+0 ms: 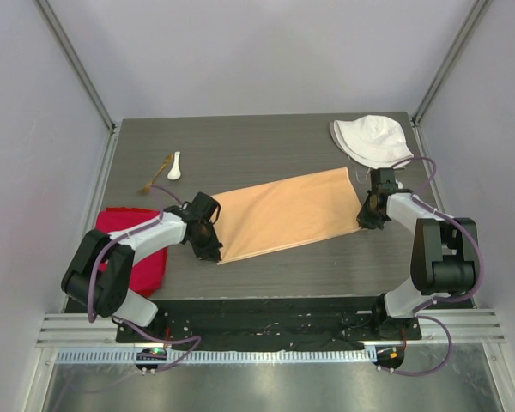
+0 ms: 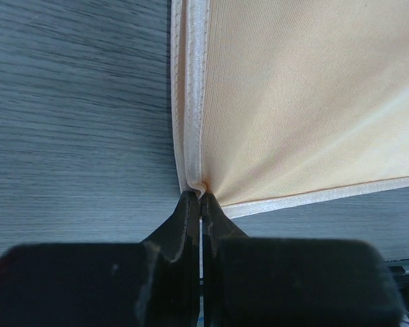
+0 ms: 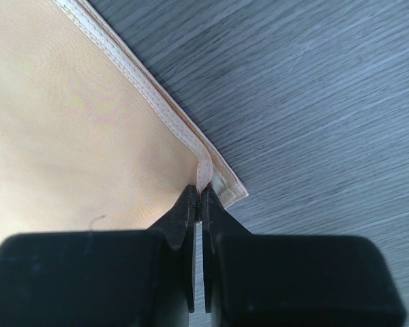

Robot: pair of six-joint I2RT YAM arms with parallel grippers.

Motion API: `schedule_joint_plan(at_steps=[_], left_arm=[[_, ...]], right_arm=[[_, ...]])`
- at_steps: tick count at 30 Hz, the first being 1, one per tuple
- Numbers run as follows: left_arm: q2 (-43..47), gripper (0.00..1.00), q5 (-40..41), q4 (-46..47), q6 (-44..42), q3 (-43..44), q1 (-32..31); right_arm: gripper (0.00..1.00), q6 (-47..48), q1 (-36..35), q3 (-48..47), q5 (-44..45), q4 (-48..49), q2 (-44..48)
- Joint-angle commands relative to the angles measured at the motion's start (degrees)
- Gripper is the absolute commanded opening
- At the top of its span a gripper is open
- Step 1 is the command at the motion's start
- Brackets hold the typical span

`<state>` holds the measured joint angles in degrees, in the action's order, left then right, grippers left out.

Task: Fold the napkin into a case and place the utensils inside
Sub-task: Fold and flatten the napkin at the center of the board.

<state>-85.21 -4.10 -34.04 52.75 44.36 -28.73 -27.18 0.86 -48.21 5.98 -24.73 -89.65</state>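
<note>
Diagonally across the grey wood-grain table (image 1: pixel 266 146) lies the peach napkin (image 1: pixel 283 215), folded to a long two-layer rectangle with stitched hems and a soft sheen. The black left fingers (image 2: pixel 186 219) pinch its near-left corner shut; the right fingers (image 3: pixel 185 214) pinch the near-right corner. White spoon (image 1: pixel 174 168) and thin gold fork (image 1: pixel 157 176) rest far-left.
</note>
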Motion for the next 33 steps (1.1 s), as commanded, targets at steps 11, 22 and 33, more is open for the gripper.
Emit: schedule_joint_plan(at_steps=[11, 22, 33], left_arm=[[-1.63, 0.00, 3.66, 1.61, -0.63, -2.26, -0.01], [12.16, 0.51, 4.45, -3.47, -4.05, 0.99, 0.08], [7.45, 0.19, -5.92, 6.08, -1.86, 3.63, 0.08]], right_arm=[[0.13, -0.24, 0.19, -1.45, 2.11, -1.11, -1.50], [0.60, 2.48, 0.19, -8.57, 3.95, -9.01, 5.44], [0.43, 1.60, -0.25, -5.07, -3.34, -5.42, 5.20]])
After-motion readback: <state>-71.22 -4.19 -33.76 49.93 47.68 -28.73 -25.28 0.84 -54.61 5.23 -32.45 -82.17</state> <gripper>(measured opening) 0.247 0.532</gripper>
